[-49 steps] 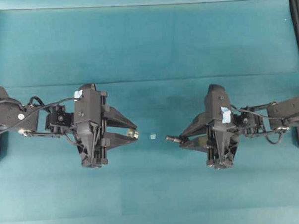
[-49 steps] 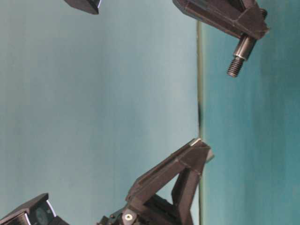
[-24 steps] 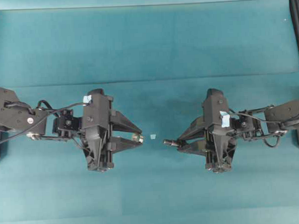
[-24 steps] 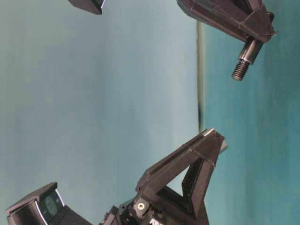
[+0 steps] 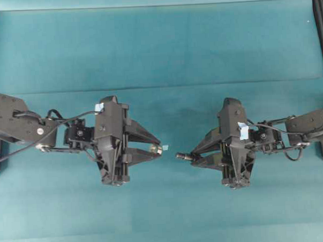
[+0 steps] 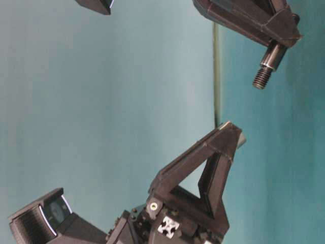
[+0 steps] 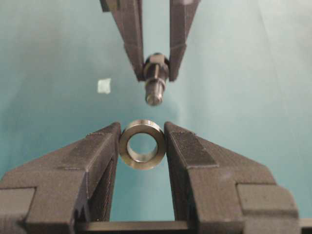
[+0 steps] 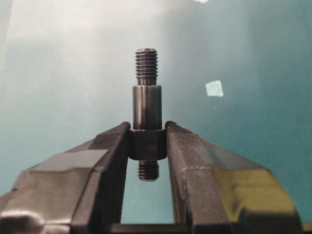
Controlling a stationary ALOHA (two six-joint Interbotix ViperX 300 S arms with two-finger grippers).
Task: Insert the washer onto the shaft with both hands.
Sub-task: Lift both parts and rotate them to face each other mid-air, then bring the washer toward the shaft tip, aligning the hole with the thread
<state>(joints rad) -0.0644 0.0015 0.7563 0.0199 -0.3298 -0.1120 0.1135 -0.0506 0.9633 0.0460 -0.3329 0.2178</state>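
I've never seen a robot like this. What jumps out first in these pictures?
Two black claws face each other tip to tip above a teal table. The left gripper pinches a shiny metal washer, its hole turned toward the other claw. The right gripper clamps a dark shaft, its threaded tip aimed at that washer across a small gap.

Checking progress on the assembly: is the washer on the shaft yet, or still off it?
Off. The washer sits pinched in the left gripper, its hole empty, with a gap to the shaft tip held in the right gripper.
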